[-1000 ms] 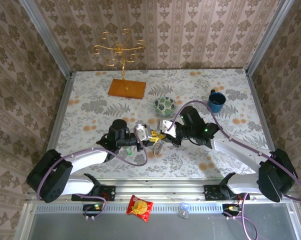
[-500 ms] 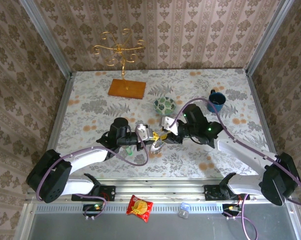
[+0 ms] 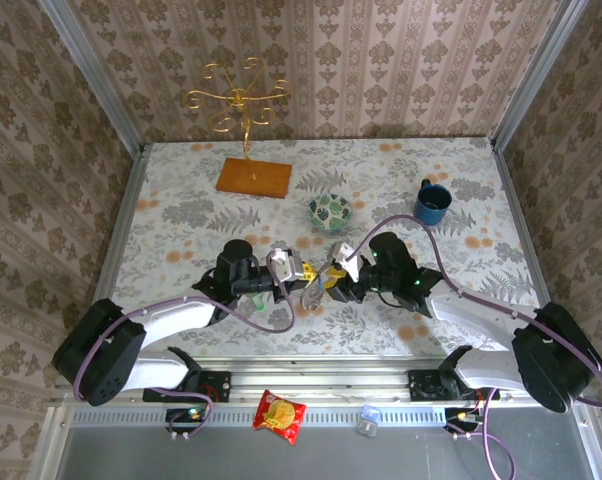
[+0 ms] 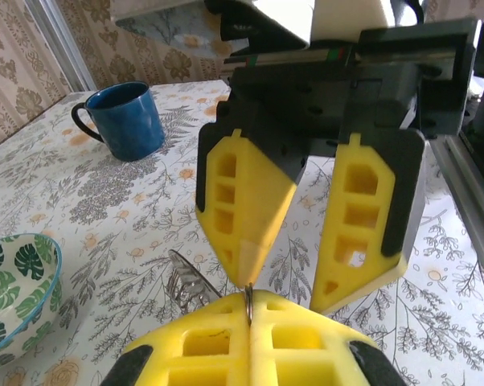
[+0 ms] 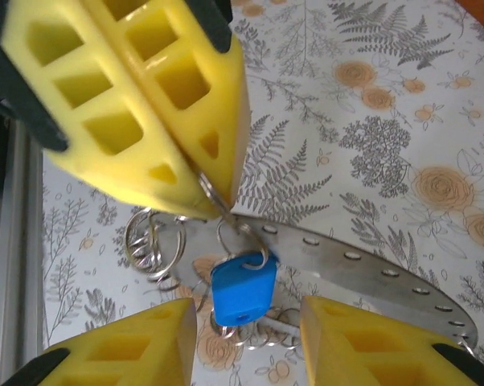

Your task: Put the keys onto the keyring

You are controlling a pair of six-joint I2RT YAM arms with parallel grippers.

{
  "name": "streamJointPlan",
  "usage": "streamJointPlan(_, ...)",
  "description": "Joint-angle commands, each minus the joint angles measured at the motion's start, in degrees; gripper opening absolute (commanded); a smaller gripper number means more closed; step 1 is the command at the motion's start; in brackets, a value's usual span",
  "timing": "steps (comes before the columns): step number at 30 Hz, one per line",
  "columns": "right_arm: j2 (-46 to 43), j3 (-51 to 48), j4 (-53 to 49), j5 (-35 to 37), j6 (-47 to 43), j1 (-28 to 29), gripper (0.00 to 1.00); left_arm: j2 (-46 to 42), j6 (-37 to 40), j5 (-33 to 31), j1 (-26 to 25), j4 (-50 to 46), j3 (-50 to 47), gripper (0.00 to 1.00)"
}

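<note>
The blue key (image 5: 242, 291) hangs by its plastic head from a thin wire loop (image 5: 218, 205), directly under the tips of my left gripper (image 5: 216, 199) and just in front of the gap of my right gripper (image 4: 284, 283). Its long axis runs from my left fingertips toward that gap, head first. The head is a small, bright blue block with rounded corners, and the metal blade shows as a short stub beyond it.

My left fingers are pressed together and pinch the wire loop at their very tips, so this hand carries the key. My right fingers stand apart, one on each side of the key, and touch nothing. They are the nearer free ones for the coming move.

Behind the key, away from my right fingers, lies a flat grey band with small holes, which I believe is part of the keyring (image 5: 363, 269). The wire loop crosses its end. Beside it, on the side of my left fingers, some coiled wire rings (image 5: 153, 241) hang above the flowered table (image 5: 371, 104)
</note>
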Motion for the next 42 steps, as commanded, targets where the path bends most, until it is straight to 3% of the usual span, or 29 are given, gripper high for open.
streamJointPlan(1, 1.97, -1.05, 6.42, 3.44, 1.69, 1.46, 0.40, 0.31, -4.22, -0.48, 0.11, 5.26, -0.81, 0.00)
streamJointPlan(10, 5.43, -3.47, 13.83, 9.17, 2.47, 5.03, 0.46, 0.51, -7.14, -9.03, -4.07, 5.12, -1.36, 0.00)
streamJointPlan(15, 6.38, -4.35, 17.77, 16.42, 2.27, 6.67, 0.44, 0.29, -9.39, -10.91, -4.64, 6.32, -1.77, 0.00)
streamJointPlan(20, 5.60, -5.61, 20.21, 20.50, 2.01, 7.31, 0.34, -0.28, -10.61, -12.34, -4.99, 5.97, -2.13, 0.00)
streamJointPlan(25, 3.76, -5.71, 17.78, 21.67, -0.11, 7.35, 0.14, -0.59, -11.21, -13.36, -5.26, 6.24, -2.65, 0.00)
streamJointPlan(30, 0.66, -5.45, 14.07, 22.54, -2.04, 7.29, 0.01, -0.97, -11.07, -13.66, -5.23, 5.99, -2.73, 0.00)
streamJointPlan(42, -4.65, -1.19, 1.21, 21.07, -5.49, 7.04, 0.00, -1.17, -10.36, -12.93, -5.00, 5.88, -2.65, 0.00)
